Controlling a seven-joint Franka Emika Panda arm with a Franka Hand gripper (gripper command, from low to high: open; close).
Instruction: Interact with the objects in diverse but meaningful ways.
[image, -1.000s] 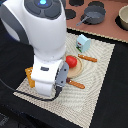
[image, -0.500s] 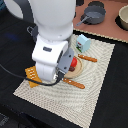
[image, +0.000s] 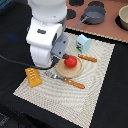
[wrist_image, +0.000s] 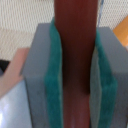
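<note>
A small red tomato (image: 71, 61) sits on the tan round plate (image: 68, 73), orange-handled cutlery (image: 65, 80) alongside.

No readable text — the carton (image: 84, 43) shows only blurred marks.

One tomato (image: 71, 61), one plate (image: 66, 73), one carton (image: 83, 43), one ridged block (image: 33, 77), two orange-handled utensils (image: 73, 83), one sausage (wrist_image: 75, 60).

Exterior view high, angled down, wrist view tight on sausage (wrist_image: 75, 75)
</note>
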